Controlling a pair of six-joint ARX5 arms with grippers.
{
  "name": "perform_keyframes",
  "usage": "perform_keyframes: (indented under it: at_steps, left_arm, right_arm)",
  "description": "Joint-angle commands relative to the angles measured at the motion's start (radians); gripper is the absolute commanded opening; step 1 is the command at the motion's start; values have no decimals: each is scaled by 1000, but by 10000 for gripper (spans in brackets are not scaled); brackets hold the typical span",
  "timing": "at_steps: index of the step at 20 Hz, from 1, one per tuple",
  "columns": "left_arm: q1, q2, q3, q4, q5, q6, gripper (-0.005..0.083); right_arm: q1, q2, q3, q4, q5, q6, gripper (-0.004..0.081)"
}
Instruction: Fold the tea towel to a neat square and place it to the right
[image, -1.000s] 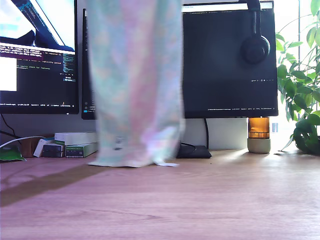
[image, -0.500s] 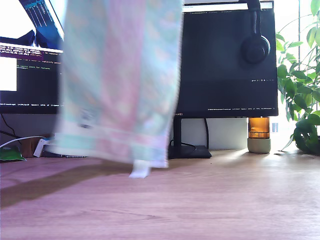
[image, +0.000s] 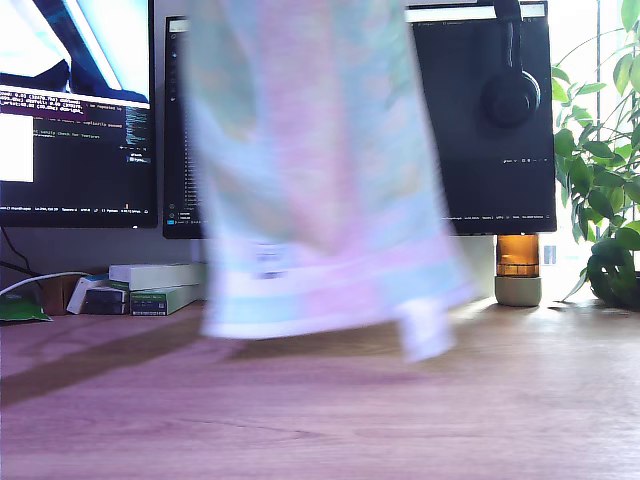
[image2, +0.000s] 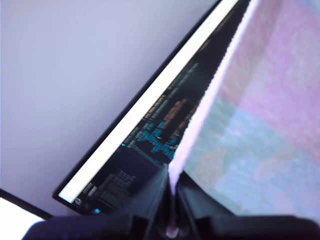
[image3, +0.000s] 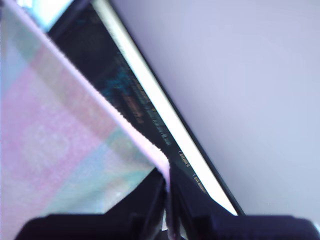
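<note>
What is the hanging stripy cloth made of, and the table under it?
The tea towel looks like soft woven cloth, matte, with pastel pink and mint bands; it drapes limply. The table looks like wood or wood-look laminate: brown grain lines, a slight sheen.

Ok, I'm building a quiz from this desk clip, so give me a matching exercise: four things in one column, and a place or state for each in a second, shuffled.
Things:
1. tea towel
2. headphones
3. plant
4. boxes

Places or states:
A. at the exterior view's right edge, on the desk
B. hanging in the air, clear of the desk, pinched by my first gripper and my second gripper
C. stacked on the desk under the monitors
D. hung over the top of the dark monitor

Pairs: 1-B, 2-D, 3-A, 4-C
</note>
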Motion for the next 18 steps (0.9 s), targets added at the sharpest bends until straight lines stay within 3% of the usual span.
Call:
perform_keyframes:
  at_steps: [1,7,11,18]
  left_arm:
    - [23,4,-3,56,-6,4,-21]
    - [75,31,2,98,33,3,-21]
    - [92,39,2,45,56,-4,-21]
    - [93,39,2,-188,129,-5,-21]
  right_arm:
    - [-26,60,-2,48,20,11,-13]
    - [-68,79,1,135,17,11,-13]
    - [-66,79,1,34,-26,19,-13]
    - [-57,77,1,-122,-89,23,-13]
